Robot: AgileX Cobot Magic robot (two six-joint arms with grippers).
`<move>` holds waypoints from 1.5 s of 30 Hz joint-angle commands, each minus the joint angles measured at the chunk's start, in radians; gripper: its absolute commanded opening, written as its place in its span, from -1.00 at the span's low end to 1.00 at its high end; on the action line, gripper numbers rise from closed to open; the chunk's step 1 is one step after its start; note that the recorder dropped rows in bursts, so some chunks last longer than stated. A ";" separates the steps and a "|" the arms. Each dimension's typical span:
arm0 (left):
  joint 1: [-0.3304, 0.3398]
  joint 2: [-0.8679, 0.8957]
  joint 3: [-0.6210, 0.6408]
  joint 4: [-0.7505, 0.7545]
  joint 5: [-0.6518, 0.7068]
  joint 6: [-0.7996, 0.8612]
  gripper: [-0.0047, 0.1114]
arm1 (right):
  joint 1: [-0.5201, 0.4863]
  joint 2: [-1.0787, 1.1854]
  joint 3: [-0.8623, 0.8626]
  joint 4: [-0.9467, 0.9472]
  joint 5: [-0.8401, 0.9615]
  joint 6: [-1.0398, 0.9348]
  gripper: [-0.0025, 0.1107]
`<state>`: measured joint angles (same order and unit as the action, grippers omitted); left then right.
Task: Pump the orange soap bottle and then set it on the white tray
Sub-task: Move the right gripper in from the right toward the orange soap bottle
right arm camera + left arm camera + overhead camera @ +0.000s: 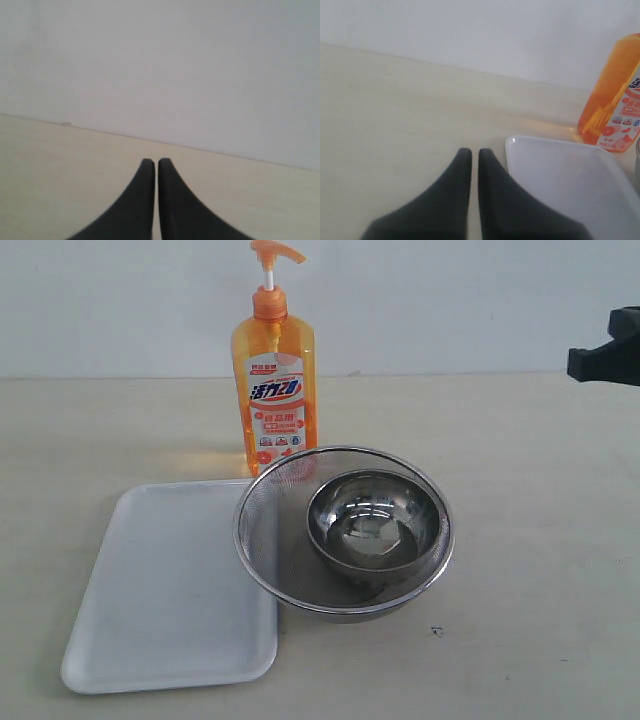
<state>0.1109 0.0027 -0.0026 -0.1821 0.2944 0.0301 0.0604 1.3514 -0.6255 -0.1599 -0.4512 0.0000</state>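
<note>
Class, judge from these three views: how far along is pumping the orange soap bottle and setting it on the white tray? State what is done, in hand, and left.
Done: nothing shows yet. The orange soap bottle stands on the table behind the white tray, which holds no bottle. In hand: nothing; the left gripper and right gripper are shut, empty, away from the bottle. Left: pumping and placing.

Behind the strainer (268, 512) stands the soap bottle (274, 390); bowl (375, 525) inside; tray (160, 590) left, perhaps touching.
</note>
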 commanded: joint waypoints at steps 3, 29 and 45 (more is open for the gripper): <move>-0.005 -0.003 0.003 -0.001 0.002 0.001 -0.84 | -0.008 0.102 -0.006 -0.158 -0.187 0.124 -0.96; -0.005 -0.003 0.003 -0.001 0.002 0.001 -0.84 | -0.330 0.546 -0.432 -1.026 -0.585 0.758 -0.96; -0.005 -0.003 0.003 -0.001 0.002 0.001 -0.84 | -0.329 0.801 -0.871 -1.545 -0.770 1.150 -0.96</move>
<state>0.1109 0.0027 -0.0026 -0.1821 0.2944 0.0301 -0.2633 2.1381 -1.4478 -1.6448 -1.2064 1.0961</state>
